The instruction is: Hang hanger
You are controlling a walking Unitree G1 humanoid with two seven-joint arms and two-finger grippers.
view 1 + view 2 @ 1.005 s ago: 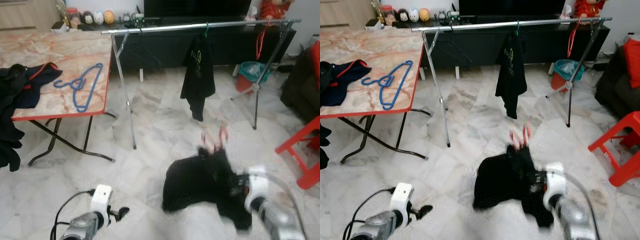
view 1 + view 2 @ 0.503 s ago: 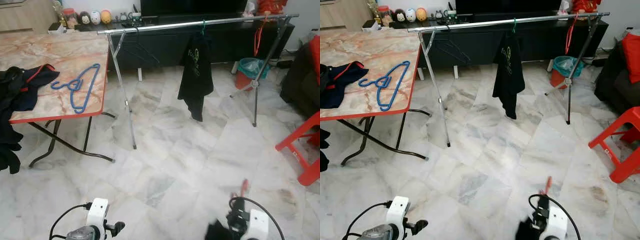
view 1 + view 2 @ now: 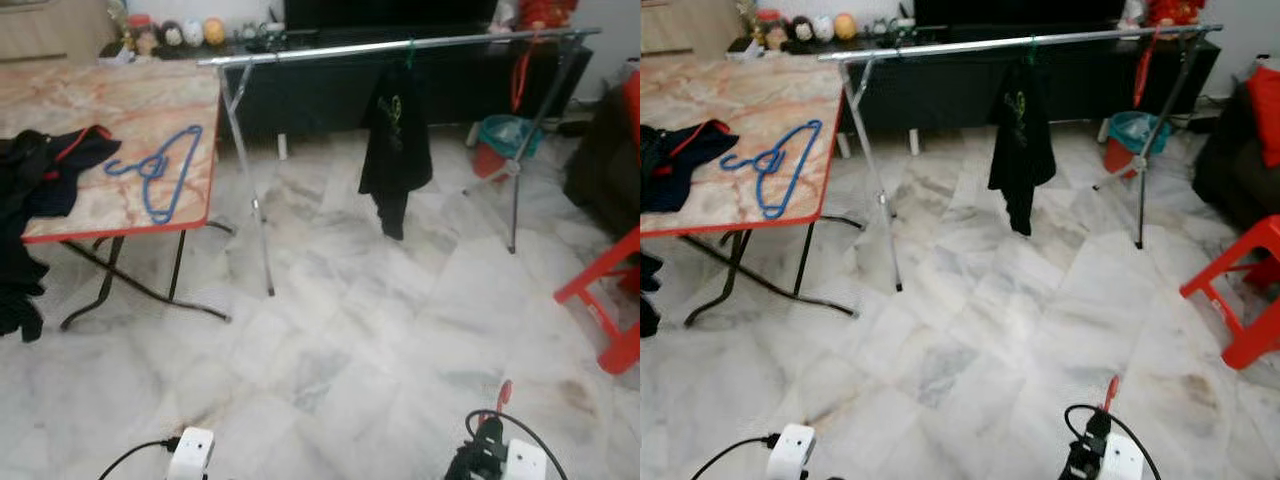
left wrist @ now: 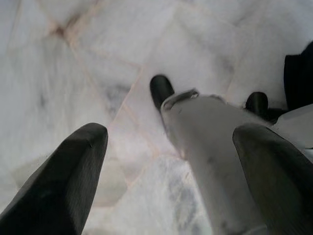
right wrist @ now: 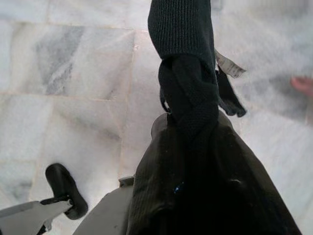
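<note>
The rail (image 3: 400,47) stood across the room, one black shirt (image 3: 396,148) already on it. My right gripper (image 5: 188,105) was down low, clamped on a dark garment (image 5: 195,186) with the red hanger (image 3: 503,393). Left gripper (image 4: 166,147) hung open. Best lift it high, hook leading

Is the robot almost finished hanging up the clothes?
Not nearly. One black shirt already hangs on the silver rail. The right gripper holds a black garment, with a red hanger tip poking up beside that wrist; it is low, far from the rail. One blue hanger and dark clothes wait on the table.
</note>
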